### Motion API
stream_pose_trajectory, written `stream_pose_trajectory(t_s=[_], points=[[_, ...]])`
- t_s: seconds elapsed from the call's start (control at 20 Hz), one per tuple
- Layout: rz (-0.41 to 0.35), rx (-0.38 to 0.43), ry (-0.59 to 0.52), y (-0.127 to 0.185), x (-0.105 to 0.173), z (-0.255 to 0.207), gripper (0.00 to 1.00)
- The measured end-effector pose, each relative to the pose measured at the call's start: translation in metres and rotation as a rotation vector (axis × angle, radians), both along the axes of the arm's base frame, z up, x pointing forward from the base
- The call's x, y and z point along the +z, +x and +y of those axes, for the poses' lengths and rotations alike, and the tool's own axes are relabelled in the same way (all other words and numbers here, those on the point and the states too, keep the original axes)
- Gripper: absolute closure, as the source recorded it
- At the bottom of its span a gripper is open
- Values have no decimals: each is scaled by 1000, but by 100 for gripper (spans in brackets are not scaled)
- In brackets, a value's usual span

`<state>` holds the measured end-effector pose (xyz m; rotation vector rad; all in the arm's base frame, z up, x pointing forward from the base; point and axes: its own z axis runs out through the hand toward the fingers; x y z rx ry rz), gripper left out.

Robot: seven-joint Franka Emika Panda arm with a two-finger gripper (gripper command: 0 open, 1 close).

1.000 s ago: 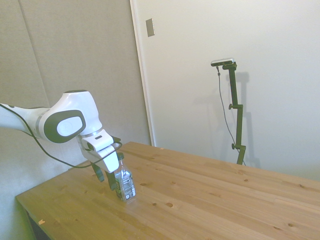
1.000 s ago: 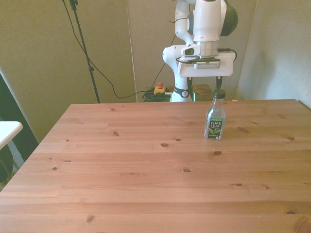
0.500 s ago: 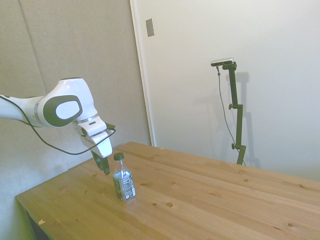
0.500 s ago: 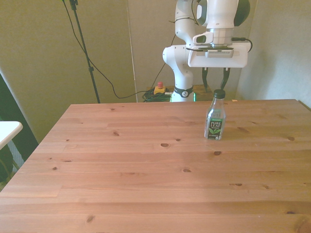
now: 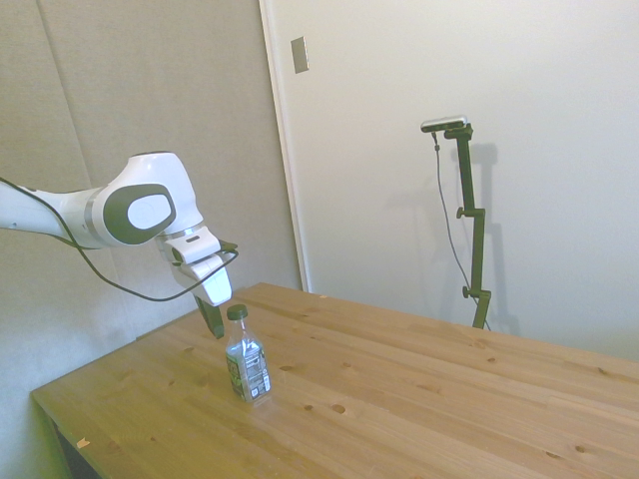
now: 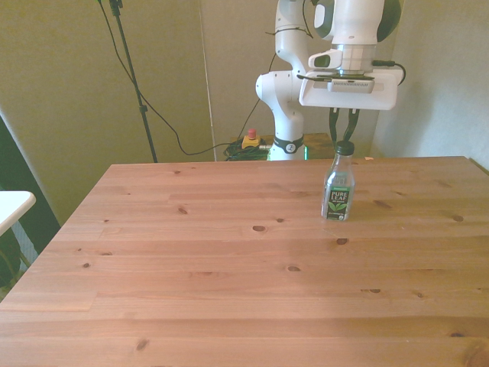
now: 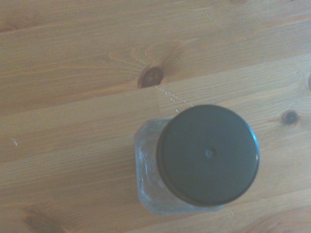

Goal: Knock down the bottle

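Observation:
The bottle (image 6: 338, 188) stands upright on the wooden table (image 6: 229, 260), toward the front view's right. It is clear plastic with a dark green cap and a green, white and black label. My gripper (image 6: 344, 138) hangs just behind the cap, at cap height. Its dark fingers point down, drawn close together with nothing between them. From the side, the bottle (image 5: 247, 365) stands near the table's left end. There the gripper (image 5: 216, 327) is close beside the cap, on its left. The wrist view looks straight down on the bottle (image 7: 208, 154).
The table (image 5: 419, 399) stretches wide to the right of the bottle in the side view. A white object (image 6: 11, 206) pokes in at the front view's left edge, off the table. Cables and a red button (image 6: 250, 139) lie behind the table.
The gripper rose from around the bottle's body to cap height and shifted toward the front view's right. Its fingers drew together. The bottle stayed upright in place.

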<state>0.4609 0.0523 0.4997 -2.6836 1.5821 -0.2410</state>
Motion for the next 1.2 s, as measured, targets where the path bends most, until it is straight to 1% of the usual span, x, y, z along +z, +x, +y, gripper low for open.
stream_pose_trajectory(t_s=[0.25, 0.45, 0.65, 0.8, 1.0, 1.2], points=[[-5, -12, -10, 11, 2, -1, 100], [-13, -33, -15, 27, 5, -5, 100], [-35, -64, -29, 57, 12, -6, 100], [-45, -83, -34, 89, 5, -8, 100], [-92, -84, -20, 123, -10, -8, 100], [-158, -85, -10, 136, -9, -13, 100]])
